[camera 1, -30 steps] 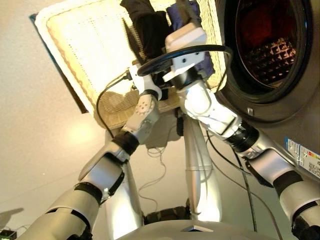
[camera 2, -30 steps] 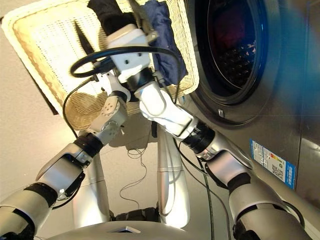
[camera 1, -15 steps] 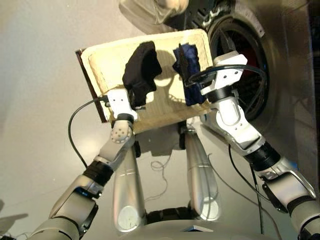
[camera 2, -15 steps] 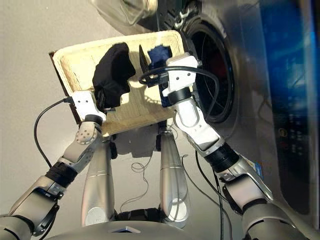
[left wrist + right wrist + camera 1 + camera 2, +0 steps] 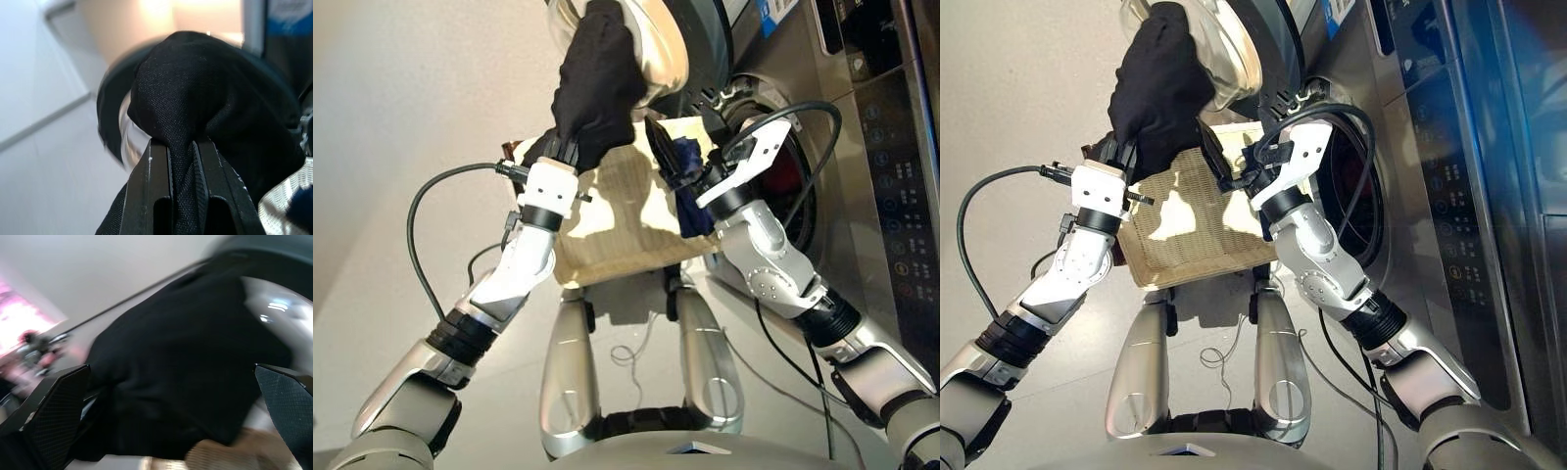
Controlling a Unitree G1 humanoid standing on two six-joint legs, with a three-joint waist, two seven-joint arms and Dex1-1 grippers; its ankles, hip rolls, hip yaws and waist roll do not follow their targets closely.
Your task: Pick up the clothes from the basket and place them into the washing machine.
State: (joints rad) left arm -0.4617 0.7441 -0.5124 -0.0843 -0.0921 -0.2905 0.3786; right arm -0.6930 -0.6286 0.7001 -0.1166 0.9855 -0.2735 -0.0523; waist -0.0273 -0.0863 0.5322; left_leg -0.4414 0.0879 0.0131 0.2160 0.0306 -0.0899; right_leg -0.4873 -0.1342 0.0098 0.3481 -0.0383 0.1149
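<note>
Fig.: humanoid at washer, mid-transfer. The left gripper (image 5: 182, 161) has its two black fingers (image 5: 154, 186) clamped on the black soft cloth garment (image 5: 597, 78), held high w/ the bundle bulging above the fingers, in front of the open dark-rimmed round glass porthole door (image 5: 661, 44).

The right gripper (image 5: 677, 168) is raised near the drum opening of the silver-grey front-loading washing machine (image 5: 871, 147); in the right wrist view its fingers (image 5: 49, 411) stand wide apart, empty. The navy blue cloth garment (image 5: 690, 186) shows beside/behind that gripper, over the shallow cream-white woven wicker basket (image 5: 607, 235); it seems to lie there ungrasped, but contact cannot be told for sure.

Progress (judged): a reddish patch inside the drum (image 5: 785, 184) is prob. the coral-red garment, so approx. one of three done. Black is lifted but not yet in the drum; navy is left to pick.

View differences: the left wrist view alone shows the pinch on the black cloth, a fold squeezed between the fingers. The right wrist view alone shows that gripper's gap, and looks across at the black garment. Only the eye views show the basket, drum interior, navy item and both arms together.
</note>
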